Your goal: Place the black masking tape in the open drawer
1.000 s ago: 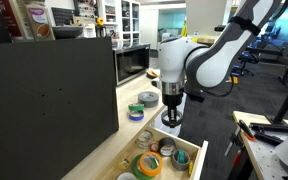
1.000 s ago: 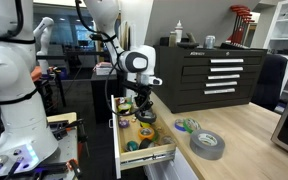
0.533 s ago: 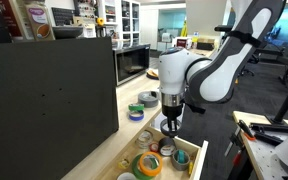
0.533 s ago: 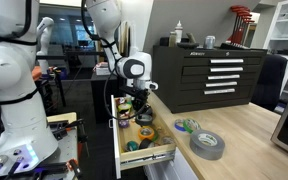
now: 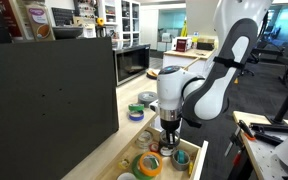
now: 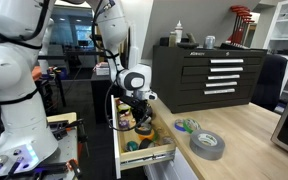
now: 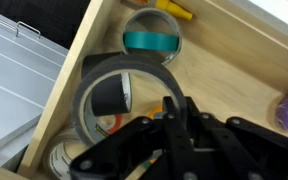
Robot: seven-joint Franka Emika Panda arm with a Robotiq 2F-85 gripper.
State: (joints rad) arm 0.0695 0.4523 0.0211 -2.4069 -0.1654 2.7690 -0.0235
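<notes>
My gripper (image 7: pixel 176 125) is shut on the black masking tape (image 7: pixel 124 66), a dark ring whose rim is pinched between the fingers. It hangs inside the open drawer (image 7: pixel 229 60), still well above the pale wooden bottom. In both exterior views the gripper (image 5: pixel 168 140) (image 6: pixel 141 120) reaches down into the drawer (image 5: pixel 191 150) (image 6: pixel 152 156), and the tape shows at the fingertips there.
A teal tape roll (image 7: pixel 152 38) and other rolls (image 5: pixel 148 165) lie in the drawer. The wide grey roll (image 6: pixel 208 144), a small blue roll (image 5: pixel 135 115) and other rolls (image 5: pixel 147 98) sit on the wooden counter. A black cabinet (image 5: pixel 44 100) stands beside the drawer.
The arm has come down from above the drawer into it, carrying the black tape. The rolls on the counter have not moved.
</notes>
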